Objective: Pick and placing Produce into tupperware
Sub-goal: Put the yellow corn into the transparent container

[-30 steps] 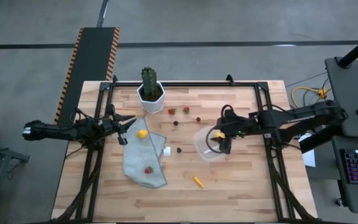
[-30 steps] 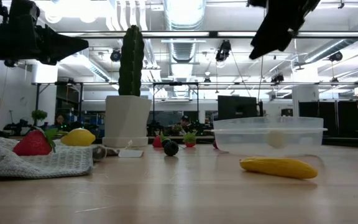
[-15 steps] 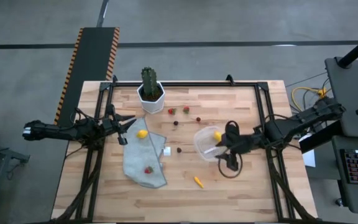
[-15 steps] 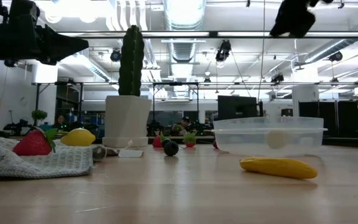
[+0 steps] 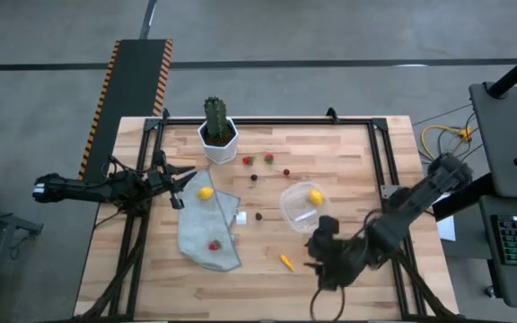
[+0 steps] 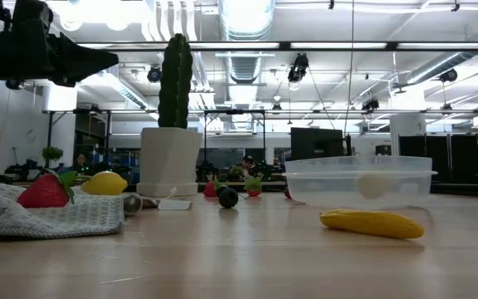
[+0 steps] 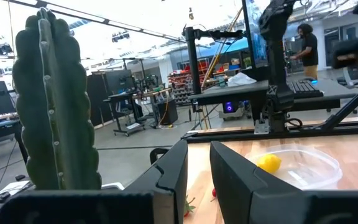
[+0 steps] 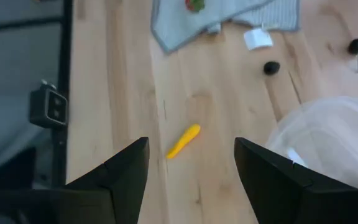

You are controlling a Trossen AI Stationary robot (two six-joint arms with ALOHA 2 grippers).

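Your right gripper (image 5: pixel 321 256) has pulled away from the tub (image 5: pixel 300 205) toward the near table edge since a second ago, fingers spread wide, holding nothing; the orange stick (image 8: pixel 183 140) lies on bare wood below it in its wrist view. One lemon (image 5: pixel 314 196) sits inside the tub now. Second lemon (image 5: pixel 205 192) rests at the far edge of the grey cloth (image 5: pixel 206 235), near your left gripper (image 5: pixel 179 188), which hovers at the left table edge, fingers nearly closed with a slim gap, nothing between them. One strawberry (image 5: pixel 214 244) lies on the cloth. Count five more berries (image 5: pixel 267 159) loose on the wood between the cactus pot (image 5: pixel 218 139) and the tub. One white tag (image 5: pixel 240 217) sits just beside the cloth.
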